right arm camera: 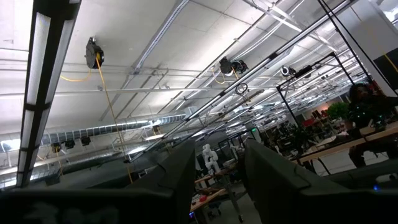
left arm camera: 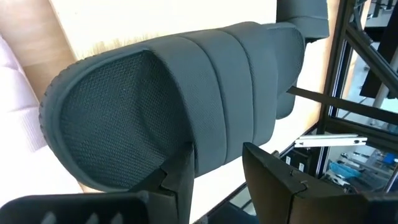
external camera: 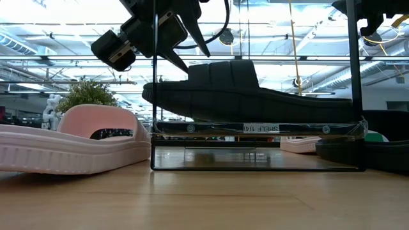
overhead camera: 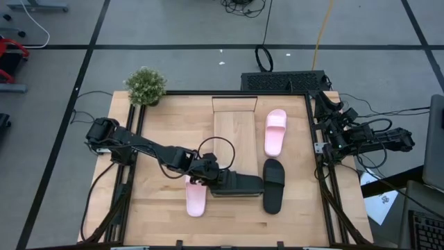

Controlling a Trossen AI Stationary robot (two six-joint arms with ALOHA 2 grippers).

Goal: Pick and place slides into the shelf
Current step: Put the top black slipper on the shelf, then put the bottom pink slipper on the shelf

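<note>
Lying sideways across the near end of the shelf [overhead camera: 234, 132], toe toward 3 o'clock, raised on the shelf's upper tier in the low view: one black slide [overhead camera: 239, 185]. Clamped beside its strap by the left gripper [overhead camera: 208, 177], fingers [left arm camera: 174, 180] closed on the sole rim, strap and mesh footbed filling the left wrist view. Reaching in from 9 o'clock, the left arm, cable looped above the wrist. Just beside the held slide at 7 o'clock, partly under the gripper: one pale pink slide [overhead camera: 195, 199], flat on the table [overhead camera: 159, 215]. At 3 o'clock of the shelf's near end, close to the held slide's toe: second black slide [overhead camera: 273, 185], lengthwise, on the tabletop. Beyond it toward 12 o'clock, alongside the shelf: second pale pink slide [overhead camera: 275, 132]. At the table's 10 o'clock corner: small potted plant [overhead camera: 146, 86]. Parked off the table edge at 3 o'clock: right arm, right gripper [right arm camera: 214, 180] aimed up at the ceiling, jaws apart with nothing between them.
</note>
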